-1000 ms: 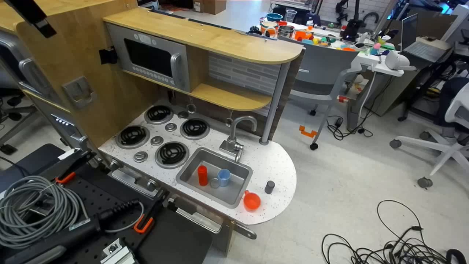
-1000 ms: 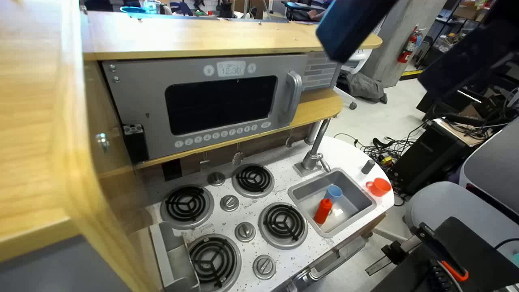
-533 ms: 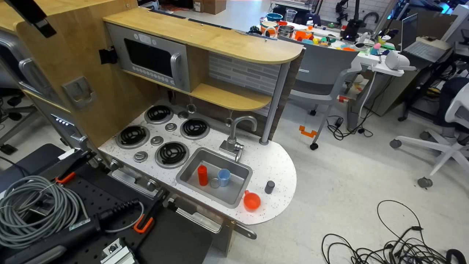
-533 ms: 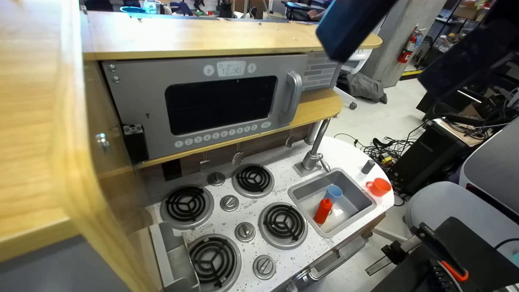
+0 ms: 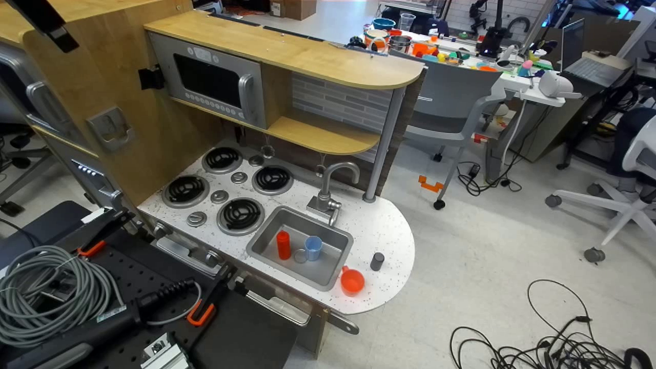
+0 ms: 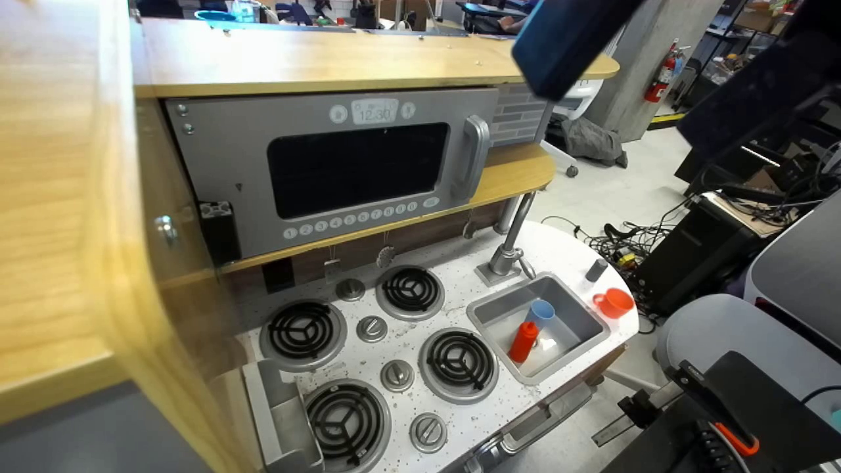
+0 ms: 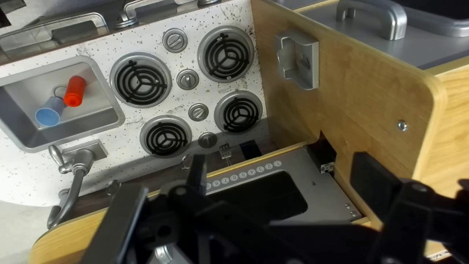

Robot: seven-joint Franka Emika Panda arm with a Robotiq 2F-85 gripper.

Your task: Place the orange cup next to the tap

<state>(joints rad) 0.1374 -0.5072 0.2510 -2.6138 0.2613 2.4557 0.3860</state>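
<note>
The orange cup (image 5: 352, 282) is squat with a small handle and stands on the white counter beside the sink's corner, near the rounded end. It also shows in an exterior view (image 6: 616, 303). It is out of the wrist view. The grey tap (image 5: 326, 190) with its arched spout stands behind the sink; it shows in an exterior view (image 6: 506, 257) and in the wrist view (image 7: 81, 165). My gripper (image 7: 284, 172) is open and empty, high above the play kitchen, well away from the cup. Its dark fingers also show in an exterior view (image 6: 624, 118).
The sink (image 5: 341, 241) holds a red bottle (image 5: 283, 245) and a blue cup (image 5: 313, 248). A small dark grey cylinder (image 5: 377, 261) stands near the orange cup. Burners (image 7: 141, 80) and knobs fill the counter's other end. A wooden shelf (image 5: 323, 134) and microwave (image 6: 328, 164) overhang the back.
</note>
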